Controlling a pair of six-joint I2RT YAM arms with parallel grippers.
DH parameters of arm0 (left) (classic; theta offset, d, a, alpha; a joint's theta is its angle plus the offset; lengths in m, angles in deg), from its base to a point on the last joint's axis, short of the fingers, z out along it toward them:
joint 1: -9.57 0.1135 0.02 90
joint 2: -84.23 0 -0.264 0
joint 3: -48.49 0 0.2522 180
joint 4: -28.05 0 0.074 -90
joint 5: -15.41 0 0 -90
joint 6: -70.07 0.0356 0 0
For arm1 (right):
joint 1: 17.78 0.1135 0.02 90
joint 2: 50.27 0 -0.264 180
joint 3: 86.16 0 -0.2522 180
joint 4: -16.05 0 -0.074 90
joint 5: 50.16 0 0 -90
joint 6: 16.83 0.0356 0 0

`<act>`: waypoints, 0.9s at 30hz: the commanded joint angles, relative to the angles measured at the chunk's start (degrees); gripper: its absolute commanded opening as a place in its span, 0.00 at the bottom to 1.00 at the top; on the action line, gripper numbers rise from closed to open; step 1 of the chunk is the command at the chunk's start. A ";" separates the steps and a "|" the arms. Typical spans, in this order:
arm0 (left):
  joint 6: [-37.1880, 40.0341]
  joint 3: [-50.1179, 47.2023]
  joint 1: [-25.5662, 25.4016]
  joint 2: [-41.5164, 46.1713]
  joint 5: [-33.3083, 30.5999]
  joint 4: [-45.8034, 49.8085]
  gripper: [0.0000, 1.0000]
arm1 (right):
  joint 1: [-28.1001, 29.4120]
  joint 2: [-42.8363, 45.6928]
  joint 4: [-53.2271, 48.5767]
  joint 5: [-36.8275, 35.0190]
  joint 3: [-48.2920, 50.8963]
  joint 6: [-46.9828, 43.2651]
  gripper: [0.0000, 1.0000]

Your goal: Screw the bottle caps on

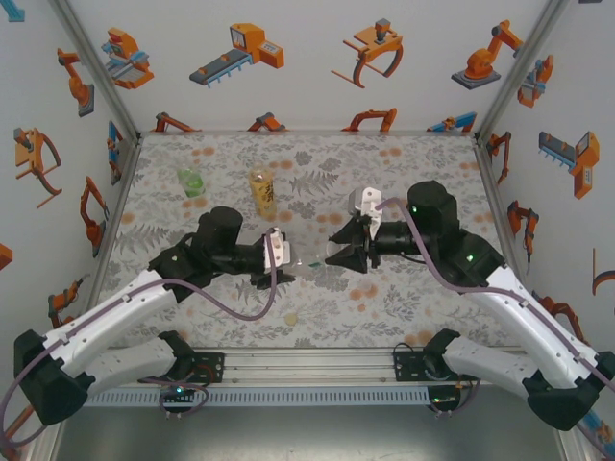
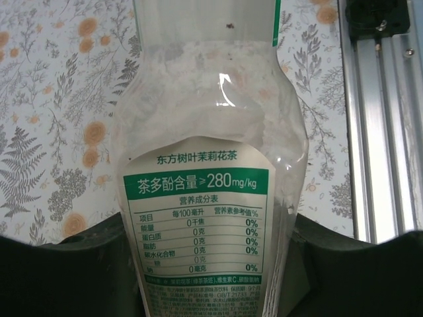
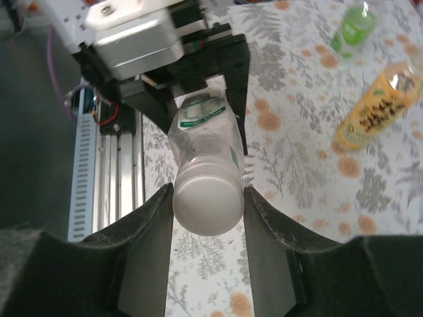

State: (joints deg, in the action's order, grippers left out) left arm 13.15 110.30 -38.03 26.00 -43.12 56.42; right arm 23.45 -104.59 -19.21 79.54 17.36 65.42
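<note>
Left tool [image 1: 284,259] clamps the colourless bottle [image 2: 211,132], held tilted, mouth end up. The right tool [image 1: 336,254], facing it, pinches the white cap [image 3: 206,210] at the bottle's mouth. Judged: first cap being threaded. The amber bottle [image 1: 261,192] and green bottle [image 1: 190,182], beyond both tools, are left.

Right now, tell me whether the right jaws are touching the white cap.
Touching. The right wrist view shows the right gripper with its jaws pressed against both sides of the white cap, no gap on either side.
</note>
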 commanded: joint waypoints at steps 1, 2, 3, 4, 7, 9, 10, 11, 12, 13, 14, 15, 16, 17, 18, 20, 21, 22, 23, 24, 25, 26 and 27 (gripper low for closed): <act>-1.24 0.36 -0.22 -2.64 -4.15 -10.78 0.00 | 0.60 0.96 6.76 -9.63 3.04 20.75 0.05; -1.34 0.67 -0.22 -3.58 -5.43 -11.65 0.00 | 0.61 1.35 6.91 -13.46 3.67 25.51 0.01; -1.36 0.81 -0.22 -4.37 -6.42 -12.57 0.00 | 0.60 1.74 6.58 -16.73 3.97 29.84 0.00; -1.37 0.90 -0.22 -5.24 -7.59 -13.66 0.00 | 0.60 2.19 5.90 -20.15 4.44 34.11 0.00; -1.45 1.11 -0.22 -7.54 -9.86 -16.81 0.00 | 0.60 3.01 0.75 -28.38 4.40 46.47 0.00; -1.32 1.66 -0.35 -8.80 -10.68 -17.68 0.00 | 0.60 3.11 -3.15 -32.02 3.92 54.05 0.00; -0.99 1.99 -0.34 -9.47 -11.01 -17.86 0.00 | 0.60 2.97 -4.86 -33.40 3.90 58.58 0.00; -0.68 2.17 -0.39 -10.02 -11.23 -18.19 0.00 | 0.60 2.86 -6.36 -34.27 4.08 63.10 0.00; -0.41 2.43 -0.48 -10.49 -11.49 -18.28 0.00 | 0.52 2.62 -7.39 -34.72 4.24 66.81 0.00; -0.08 2.65 -0.53 -10.93 -11.79 -18.24 0.00 | 0.51 2.42 -8.00 -34.87 4.71 70.49 0.00; 0.26 2.82 -0.57 -11.40 -12.18 -18.36 0.00 | 0.51 2.23 -8.27 -34.79 5.17 73.21 0.00; 0.38 2.92 -0.60 -11.72 -12.57 -18.35 0.00 | 0.51 1.94 -8.50 -34.78 5.50 75.29 0.00; 0.41 3.01 -0.66 -12.04 -12.98 -18.56 0.00 | 0.45 1.59 -9.09 -34.85 5.59 76.80 0.00; 0.50 3.10 -0.70 -12.36 -13.30 -18.65 0.00 | 0.52 1.12 -9.95 -35.02 5.46 77.76 0.00; 0.62 3.19 -0.81 -12.58 -13.72 -18.64 0.00 | 0.51 0.70 -10.54 -35.13 5.22 78.21 0.00; 0.78 3.41 -0.99 -12.99 -14.57 -18.40 0.00 | 0.51 0.01 -10.98 -35.30 4.67 78.32 0.00; 0.99 3.51 -1.01 -13.07 -14.54 -18.10 0.00 | 0.54 -0.40 -10.74 -35.10 4.46 78.03 0.00; 1.28 3.70 -1.10 -13.11 -14.40 -17.57 0.00 | 0.52 -0.72 -10.52 -34.64 4.14 77.65 0.00; 1.56 3.68 -1.10 -13.04 -14.16 -17.19 0.00 | 0.51 -1.15 -10.31 -34.40 3.78 77.01 0.00; 1.70 3.64 -1.10 -13.05 -14.00 -17.03 0.00 | 0.51 -1.29 -10.16 -34.27 3.38 76.02 0.00; 1.88 3.50 -1.10 -12.96 -13.68 -16.89 0.00 | 0.51 -1.48 -9.98 -34.17 2.95 74.85 0.00; 2.02 3.38 -1.10 -12.76 -13.41 -16.70 0.00 | 0.51 -1.56 -9.90 -34.25 2.45 73.39 0.00; 2.12 3.30 -1.10 -12.61 -13.10 -16.47 0.00 | 0.51 -1.62 -9.59 -34.26 1.88 70.88 0.15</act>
State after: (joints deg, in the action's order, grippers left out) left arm 14.58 110.37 -39.16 12.58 -54.42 44.20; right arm 23.39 -105.62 -25.81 42.06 21.27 137.77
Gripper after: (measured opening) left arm 0.515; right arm 0.416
